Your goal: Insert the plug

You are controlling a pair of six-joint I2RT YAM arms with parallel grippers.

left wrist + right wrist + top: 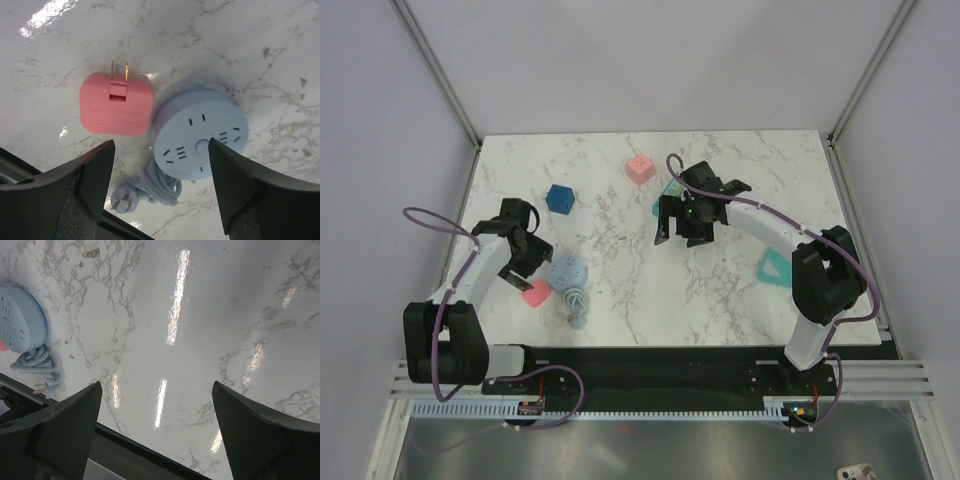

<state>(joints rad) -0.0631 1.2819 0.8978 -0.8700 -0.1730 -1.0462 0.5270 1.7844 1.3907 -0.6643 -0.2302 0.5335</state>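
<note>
The left gripper (160, 145) stands released, its two dark fingers (95, 185) spread wide with nothing between them. In the left wrist view it hangs over the round pale-blue socket hub (200, 132) without touching it, and the hub fills most of the gap, nearer the right-hand finger. The pink plug (115, 105) lies flat on the marble table (260, 45) against the hub's left rim as that view shows it, either touching or a hair apart; I cannot tell which. It sits beyond the left-hand fingertip, outside the grip. Its two brass prongs (119, 70) point away from the camera and do not face the hub's slots. The hub's coiled grey-blue cable (160, 185) bunches at its near edge, ending in the cable's own plug (122, 204).

From the top camera, the left gripper (525, 250) is just left of the hub (566, 272), and the pink plug (536, 293) lies on the hub's near-left side, toward the arm bases.

The right gripper (685, 225) is well to the right of the hub and somewhat farther back; its wrist view shows it (156, 387) likewise opened wide and empty over bare marble, with the hub (20, 320) at the far left edge.

Behind the hub sits a blue cube (560, 198); farther back and right a pink cube (640, 169); far to the right a teal triangle (775, 268)
</note>
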